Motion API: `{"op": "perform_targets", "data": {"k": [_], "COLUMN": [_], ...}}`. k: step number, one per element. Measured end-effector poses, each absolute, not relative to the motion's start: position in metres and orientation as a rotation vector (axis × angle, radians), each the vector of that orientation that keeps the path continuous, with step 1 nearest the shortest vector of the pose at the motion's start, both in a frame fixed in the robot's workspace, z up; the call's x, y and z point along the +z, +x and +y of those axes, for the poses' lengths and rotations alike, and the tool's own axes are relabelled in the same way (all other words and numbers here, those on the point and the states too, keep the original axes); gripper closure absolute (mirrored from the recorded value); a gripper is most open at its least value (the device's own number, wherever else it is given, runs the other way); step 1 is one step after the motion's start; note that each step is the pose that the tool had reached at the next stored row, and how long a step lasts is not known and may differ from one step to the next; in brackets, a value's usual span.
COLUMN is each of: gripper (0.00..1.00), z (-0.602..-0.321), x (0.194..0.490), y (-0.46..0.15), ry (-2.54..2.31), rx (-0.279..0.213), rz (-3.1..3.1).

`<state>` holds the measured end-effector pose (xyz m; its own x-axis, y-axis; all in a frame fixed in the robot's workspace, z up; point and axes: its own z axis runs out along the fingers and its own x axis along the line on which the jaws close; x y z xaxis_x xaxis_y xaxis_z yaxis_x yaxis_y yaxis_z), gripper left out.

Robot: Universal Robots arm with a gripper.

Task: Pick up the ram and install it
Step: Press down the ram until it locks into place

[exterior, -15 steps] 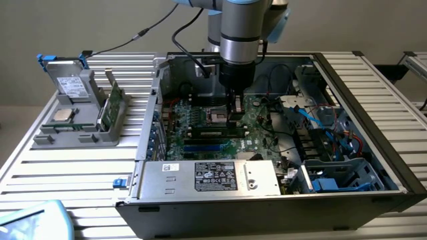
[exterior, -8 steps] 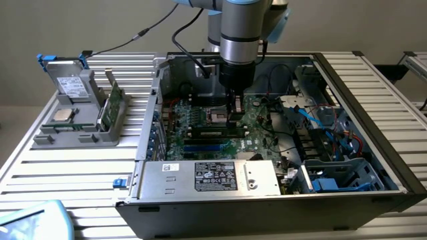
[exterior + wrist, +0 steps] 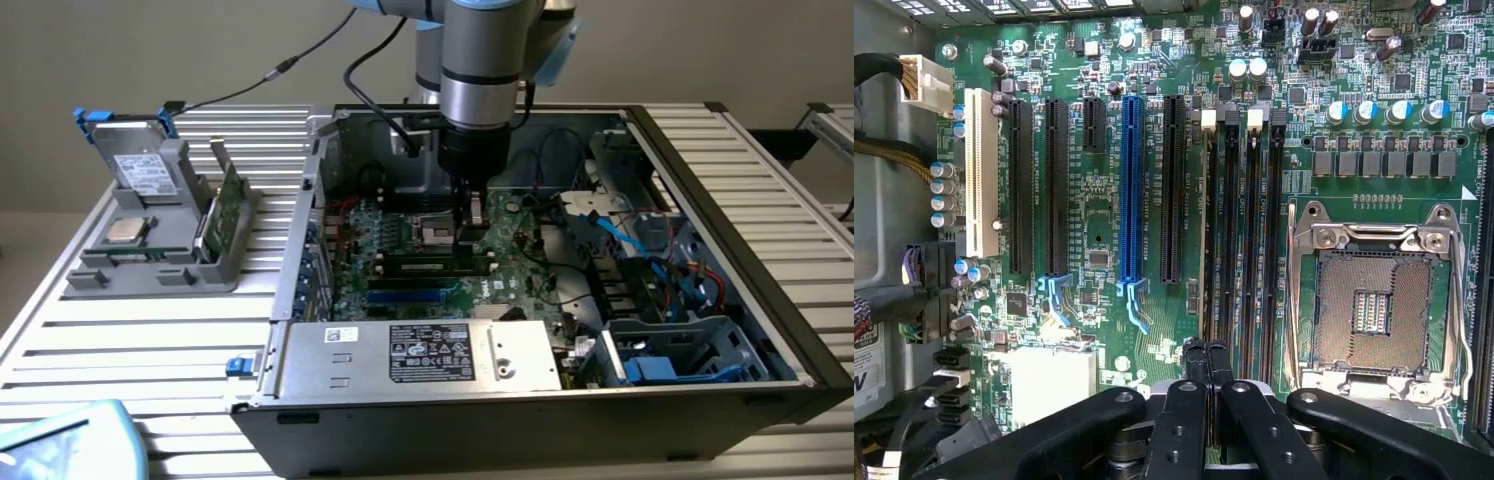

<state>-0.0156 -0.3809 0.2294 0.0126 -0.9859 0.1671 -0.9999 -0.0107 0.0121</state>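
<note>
Nearest the lens: gripper (image 3: 1205, 362), black fingers pressed together with no gap, hanging low over the near end of the memory slots (image 3: 1264, 230). Nothing visibly clamped between them. Beyond, the blue expansion slot (image 3: 1131, 190) to one side and the open processor socket (image 3: 1374, 300) to the other.

From the exterior view, gripper (image 3: 470, 232) reaching down inside the open computer case (image 3: 790, 300), tips just above or touching the ram (image 3: 430, 266); cannot tell which. Ram standing on edge in a slot on the motherboard, not held in the air, not out on the table.

Judged from this: pick-up done, carry done, stick placed in its slot. Probably at the pressing-home stage, closed fingers bearing on the end of the stick toward the exterior view's right. Cannot tell whether fully seated or whether the end latches have snapped in, so the install not yet certain.

Long axis lying along the slot, running from the exterior view's left to its right, parallel with the neighbouring slots; contact edge down, top edge up toward the fingers.

Outside the case, on the grey fixture (image 3: 147, 270), another green board (image 3: 224, 210) upright on edge, well apart from the gripper
</note>
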Motion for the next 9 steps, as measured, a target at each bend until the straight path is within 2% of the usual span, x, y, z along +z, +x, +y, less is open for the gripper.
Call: {"op": "perform_targets", "data": {"k": [9], "gripper": [0.89], "z": [-0.3809], "x": [0.2287], "y": [-0.0156], "ry": [2.141], "rx": [0.167], "rz": [-2.116]}}
